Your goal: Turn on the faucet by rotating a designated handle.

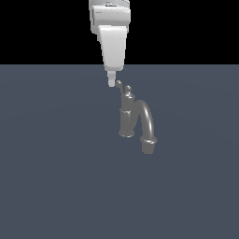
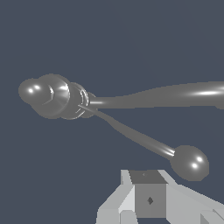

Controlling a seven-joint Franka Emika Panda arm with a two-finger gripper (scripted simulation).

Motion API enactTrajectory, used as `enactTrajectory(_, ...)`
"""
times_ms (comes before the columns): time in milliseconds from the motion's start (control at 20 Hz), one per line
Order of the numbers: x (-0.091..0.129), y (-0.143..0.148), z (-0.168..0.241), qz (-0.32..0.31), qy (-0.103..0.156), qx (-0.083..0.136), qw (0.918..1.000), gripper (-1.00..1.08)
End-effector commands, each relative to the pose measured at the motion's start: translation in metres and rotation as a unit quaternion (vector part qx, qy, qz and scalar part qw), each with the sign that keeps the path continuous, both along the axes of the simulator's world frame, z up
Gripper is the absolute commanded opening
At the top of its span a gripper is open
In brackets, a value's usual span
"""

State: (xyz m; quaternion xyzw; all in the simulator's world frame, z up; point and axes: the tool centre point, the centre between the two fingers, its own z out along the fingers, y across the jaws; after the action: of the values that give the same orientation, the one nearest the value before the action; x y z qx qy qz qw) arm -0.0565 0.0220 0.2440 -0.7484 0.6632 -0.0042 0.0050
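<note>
In the exterior view, a small dull grey metal faucet (image 1: 135, 120) with an upright post and arched spout stands on a flat slate-blue surface (image 1: 46, 186) at the frame's centre, and the white robot gripper (image 1: 112, 83) hangs from the top edge with its tip just beside the ball end of the thin curved grey handle (image 1: 119, 85). In the wrist view, that handle (image 2: 144, 142) runs from centre-left to lower right, its ball just beside one pale finger (image 2: 148, 197) at the bottom edge; I cannot tell whether the fingers are spread or together. The step looks like the final approach, and the next move calls for a sideways push on the ball to swing the lever round the post.

Flat blue-grey floor (image 1: 56, 186) (matte, featureless); black backdrop (image 1: 42, 28) behind, apparently void.
</note>
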Motion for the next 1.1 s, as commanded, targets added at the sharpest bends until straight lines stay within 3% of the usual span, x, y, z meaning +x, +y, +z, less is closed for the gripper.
enactTrajectory(0,-0.011,-0.013,-0.002,-0.004,0.006,-0.001,1.0000,-1.00)
enactTrajectory(200,-0.020,-0.022,-0.002,-0.003,0.006,-0.001,1.0000,-1.00)
enactTrajectory(250,-0.015,-0.012,0.000,0.003,0.003,-0.001,1.0000,-1.00)
enactTrajectory(1050,-0.007,-0.110,-0.002,-0.002,0.006,-0.001,1.0000,-1.00)
